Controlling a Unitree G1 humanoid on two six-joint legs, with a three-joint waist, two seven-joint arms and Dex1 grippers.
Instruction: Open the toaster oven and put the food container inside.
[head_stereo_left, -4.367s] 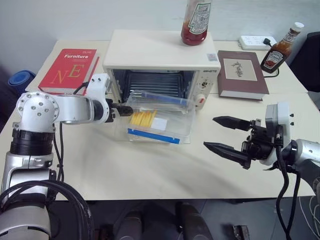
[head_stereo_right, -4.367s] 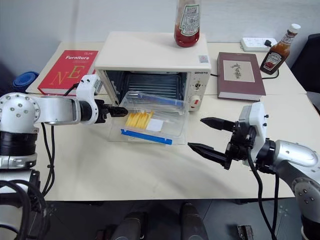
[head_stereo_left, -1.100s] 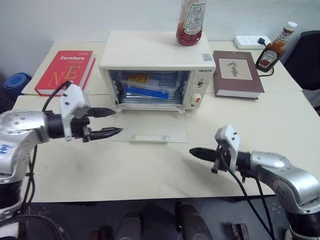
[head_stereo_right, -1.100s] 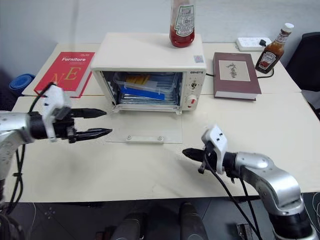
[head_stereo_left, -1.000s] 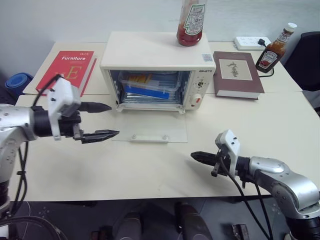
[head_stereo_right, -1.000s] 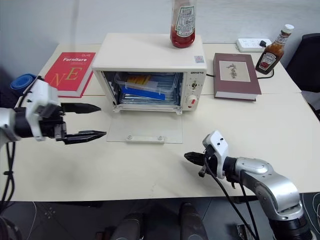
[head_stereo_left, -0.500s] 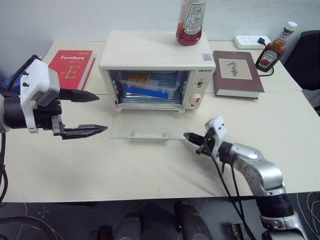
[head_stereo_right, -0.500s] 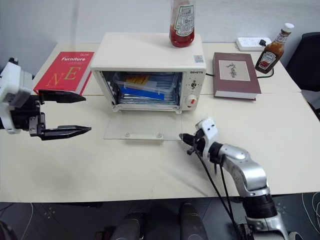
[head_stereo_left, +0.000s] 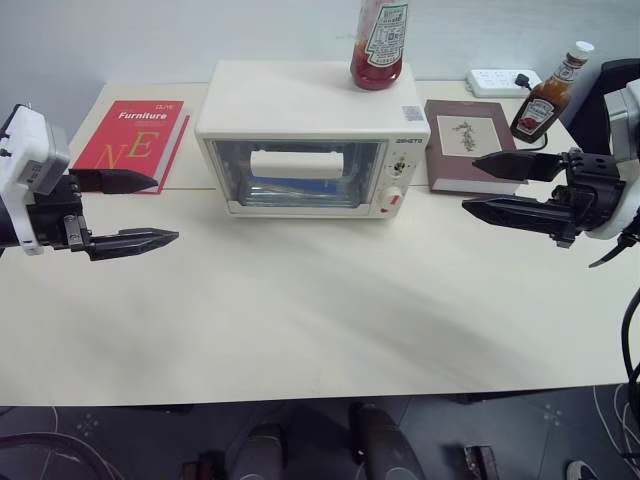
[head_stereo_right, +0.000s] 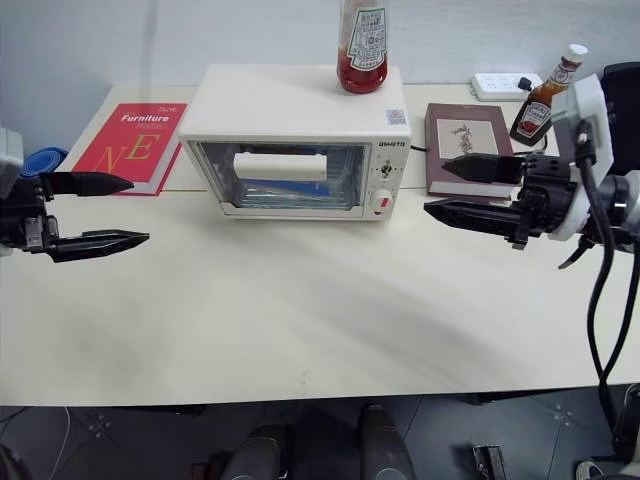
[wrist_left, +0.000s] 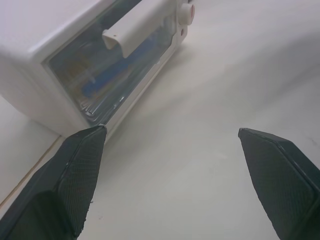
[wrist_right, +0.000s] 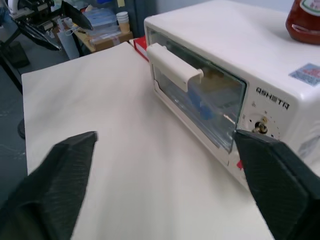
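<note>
The cream-white toaster oven (head_stereo_left: 290, 95) stands at the table's back centre with its glass door shut and the white bar handle (head_stereo_left: 296, 163) upright across it. Through the glass I see the food container (head_stereo_left: 300, 185) inside, its blue clip (wrist_right: 200, 102) showing. My left gripper (head_stereo_left: 166, 209) hovers open to the oven's left, above the table, with nothing between its fingers. To the right of the oven my right gripper (head_stereo_left: 470, 184) is raised, open and empty, pointing toward the oven's control side.
A ketchup bottle (head_stereo_left: 380, 45) stands on the oven's top. A red book (head_stereo_left: 130, 140) lies at the left, a brown book (head_stereo_left: 470, 140) at the right, with a second sauce bottle (head_stereo_left: 545, 95) and a power strip (head_stereo_left: 497, 80) behind it.
The oven door, lying flat open before, now stands shut. My right gripper has left the door's edge, risen up and to the right, and opened. My left gripper has drifted left.
</note>
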